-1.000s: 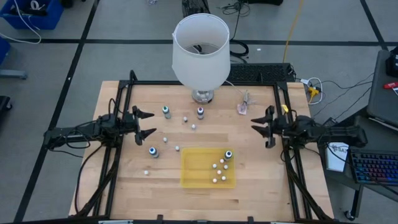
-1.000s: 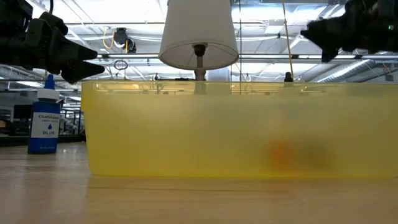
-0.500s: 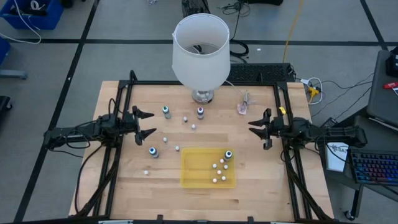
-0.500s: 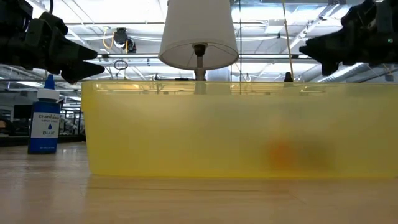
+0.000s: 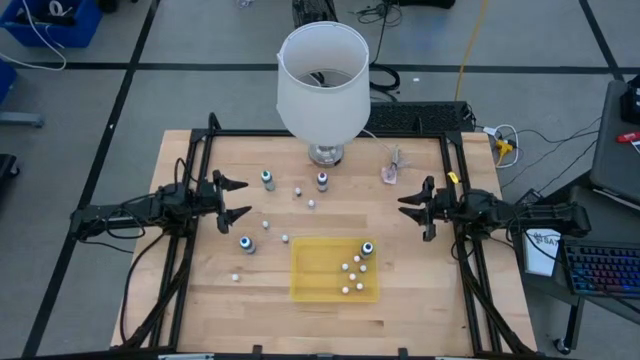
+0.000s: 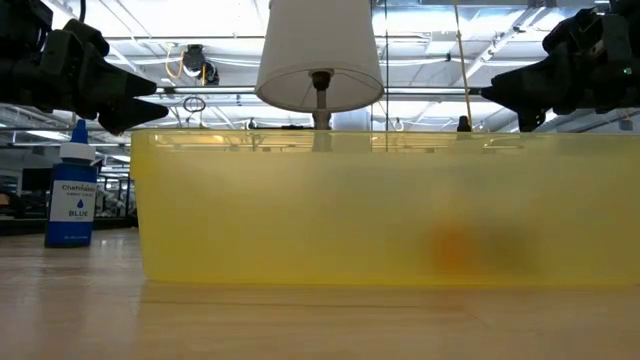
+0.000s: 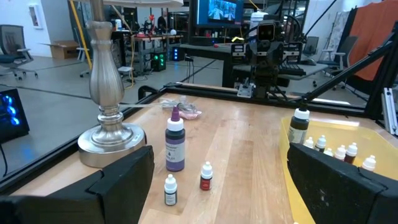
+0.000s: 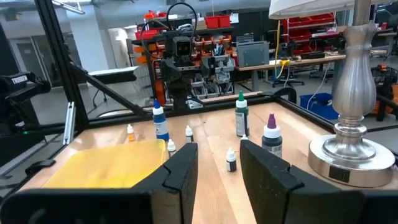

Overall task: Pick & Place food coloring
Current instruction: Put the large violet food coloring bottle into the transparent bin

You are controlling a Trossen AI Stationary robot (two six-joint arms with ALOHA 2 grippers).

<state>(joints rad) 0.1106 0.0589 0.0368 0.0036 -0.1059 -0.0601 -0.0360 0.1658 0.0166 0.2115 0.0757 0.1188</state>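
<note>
Left claw (image 5: 234, 198): gaping wide, hovering empty near loose bottles (image 5: 267, 179).
Right claw (image 5: 412, 208): narrowly parted, empty, facing yellow tray (image 5: 310, 283).
Tray: collecting bottles.

Bright, even overhead light; soft shadows on table (image 5: 200, 290); ceiling strips glaring in low view; yellow bin (image 6: 380, 205) blurred.

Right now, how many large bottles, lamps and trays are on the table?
Large bottles: 4
Lamp: 1
Yellow tray: 1
Total: 6
</note>
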